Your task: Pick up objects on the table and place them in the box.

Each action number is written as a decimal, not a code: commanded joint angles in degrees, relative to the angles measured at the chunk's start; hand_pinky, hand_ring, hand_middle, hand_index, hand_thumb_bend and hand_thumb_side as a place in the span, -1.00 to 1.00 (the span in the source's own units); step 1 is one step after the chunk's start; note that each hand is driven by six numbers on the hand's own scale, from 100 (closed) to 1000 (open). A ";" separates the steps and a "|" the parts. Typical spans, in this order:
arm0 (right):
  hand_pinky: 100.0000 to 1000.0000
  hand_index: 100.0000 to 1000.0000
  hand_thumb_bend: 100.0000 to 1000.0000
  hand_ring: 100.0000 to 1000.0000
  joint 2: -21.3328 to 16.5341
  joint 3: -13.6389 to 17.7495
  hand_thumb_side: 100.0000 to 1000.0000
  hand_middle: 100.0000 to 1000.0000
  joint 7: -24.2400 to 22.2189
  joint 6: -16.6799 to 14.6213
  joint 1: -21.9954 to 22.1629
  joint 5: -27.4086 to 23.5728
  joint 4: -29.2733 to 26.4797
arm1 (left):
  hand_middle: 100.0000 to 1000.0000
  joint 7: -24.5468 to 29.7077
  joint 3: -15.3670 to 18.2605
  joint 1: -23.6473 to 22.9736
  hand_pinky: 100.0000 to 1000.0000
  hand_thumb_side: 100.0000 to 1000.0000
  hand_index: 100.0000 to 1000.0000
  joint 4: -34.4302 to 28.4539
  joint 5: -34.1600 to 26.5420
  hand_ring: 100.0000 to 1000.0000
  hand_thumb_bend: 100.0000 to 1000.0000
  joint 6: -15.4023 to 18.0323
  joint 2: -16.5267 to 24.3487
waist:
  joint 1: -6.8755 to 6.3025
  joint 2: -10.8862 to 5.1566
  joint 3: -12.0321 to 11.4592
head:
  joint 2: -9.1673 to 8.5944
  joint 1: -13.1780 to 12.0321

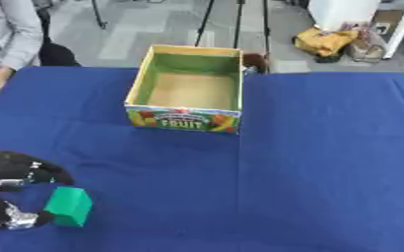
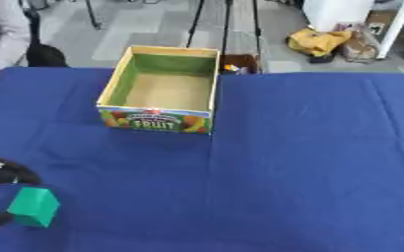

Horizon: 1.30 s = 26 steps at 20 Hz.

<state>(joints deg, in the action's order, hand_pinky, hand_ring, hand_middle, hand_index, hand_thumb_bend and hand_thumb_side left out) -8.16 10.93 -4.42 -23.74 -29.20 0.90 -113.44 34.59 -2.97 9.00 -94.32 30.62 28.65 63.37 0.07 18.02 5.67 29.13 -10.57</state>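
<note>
On box (image 1: pixel 185 119) front, "FRUIT" label, L hand (image 1: pixel 16 194) nr green block (image 1: pixel 69 206)

The tabletop (image 1: pixel 326 162) is covered edge to edge by a deep blue cloth, lightly creased, with one long fold running from the box toward the near edge. Two things rest on it. A green block (image 1: pixel 69 206) stands just beside the left hand's fingers (image 1: pixel 20 219), at the near left corner. The box (image 1: pixel 188 88), open-topped, green inside with a fruit picture on its front, sits well beyond the fingers, toward the far edge.
</note>
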 commanded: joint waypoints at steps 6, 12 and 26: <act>0.67 0.62 -1.00 0.78 -0.30 0.56 0.34 -0.16 0.48 0.15 -0.42 -0.07 -1.15 | 0.83 1.89 -0.89 0.79 0.67 1.00 1.00 1.11 2.44 0.86 -0.31 1.79 2.10 | -0.20 -0.66 0.25 | -0.58 -0.59; 0.67 0.62 -1.00 0.79 -0.23 0.64 0.32 -0.16 0.68 0.30 -0.41 0.03 -1.15 | 0.81 1.84 -1.16 1.14 0.65 1.00 1.00 1.93 3.65 0.84 -0.32 2.16 1.70 | -0.16 -0.49 0.29 | -0.69 -0.76; 0.68 0.61 -1.00 0.80 -0.16 0.76 0.27 -0.18 0.94 0.69 -0.24 0.29 -1.15 | 0.82 -1.03 -2.43 2.84 0.65 1.00 1.00 1.71 6.49 0.85 -0.32 2.04 1.37 | -0.11 -0.30 0.47 | -0.47 -1.30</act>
<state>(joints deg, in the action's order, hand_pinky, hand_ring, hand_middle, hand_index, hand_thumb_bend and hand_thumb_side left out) -7.74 11.29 -3.51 -23.15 -29.14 0.98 -113.44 33.21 -5.81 11.21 -91.94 36.77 29.92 63.02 0.16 18.65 6.23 29.08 -11.70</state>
